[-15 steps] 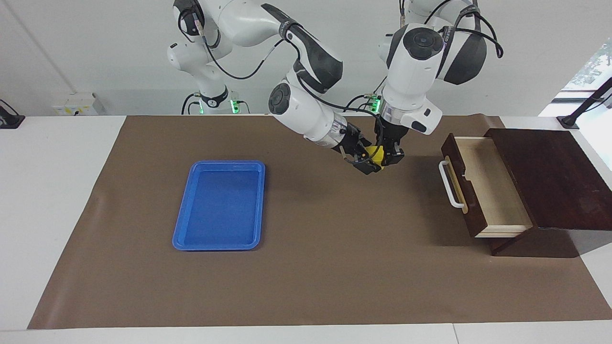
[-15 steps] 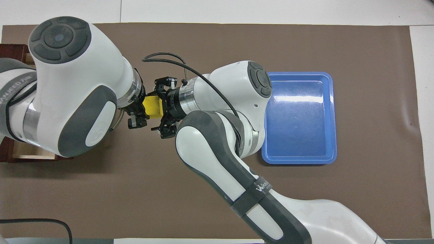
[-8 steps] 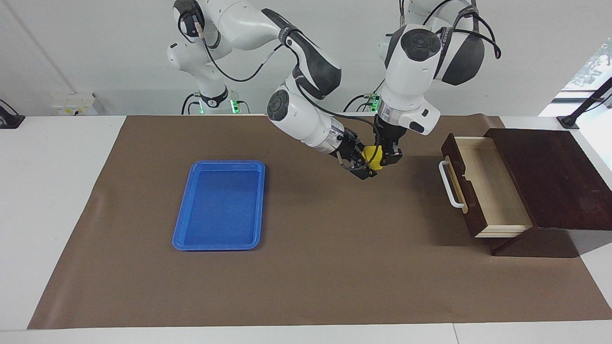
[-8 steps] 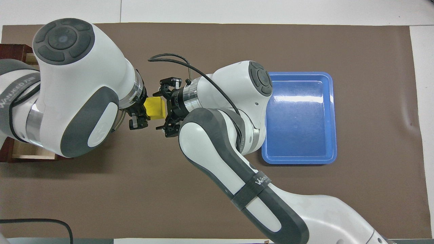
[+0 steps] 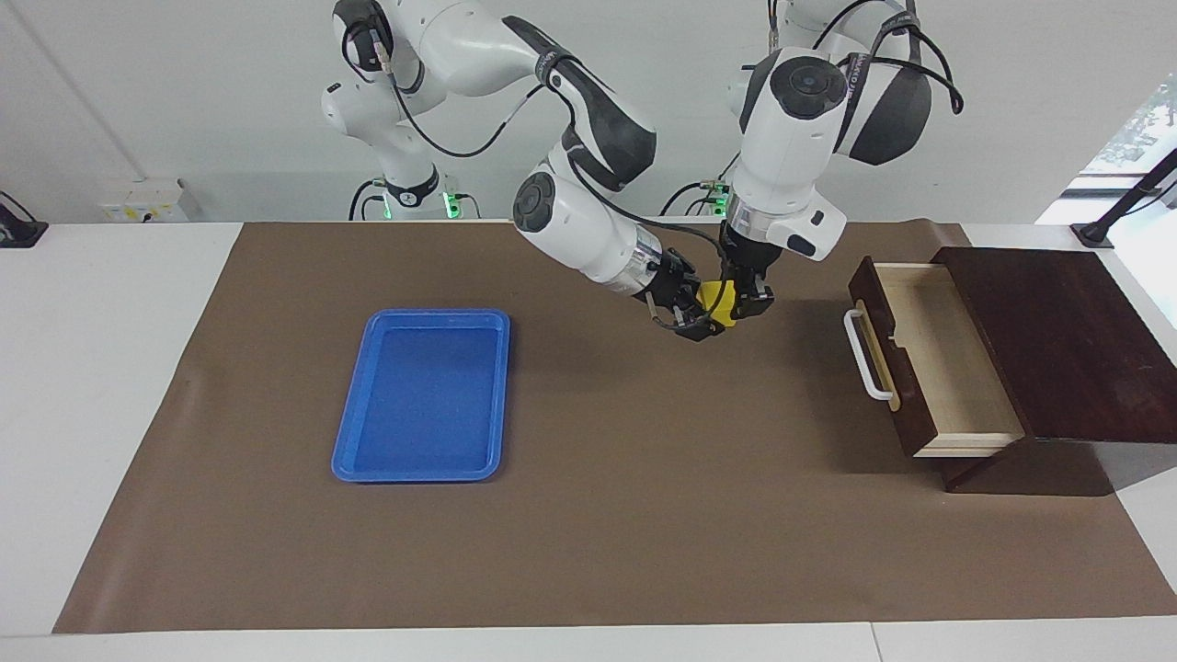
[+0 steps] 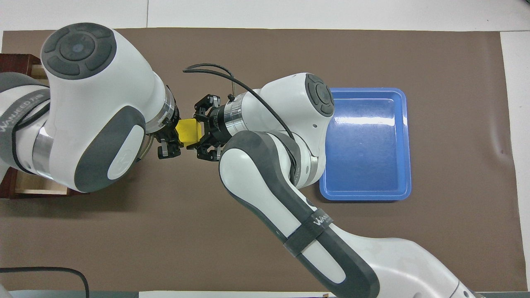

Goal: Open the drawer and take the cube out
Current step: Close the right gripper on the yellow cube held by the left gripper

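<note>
Brown mat (image 5: 598,533), open drawer (image 5: 929,354) at the left arm's end, largely hidden overhead by the left arm, blue tray (image 5: 423,395), left gripper (image 5: 740,299) clamped on the cube (image 5: 717,301) above the mat, right gripper still closing on it, cube half covered by fingers.

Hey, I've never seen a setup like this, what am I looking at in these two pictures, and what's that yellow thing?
Two robot arms work at a table covered by a brown mat. One picture faces the robots from across the table; the other looks down from above them. The yellow thing is the cube, held in the air over the mat between the left gripper and the right gripper, the left with jaws closed on it and the right still closing, like a hand-over. Toward the left arm's end stands the drawer, pulled open. Toward the right arm's end lies a blue tray.
</note>
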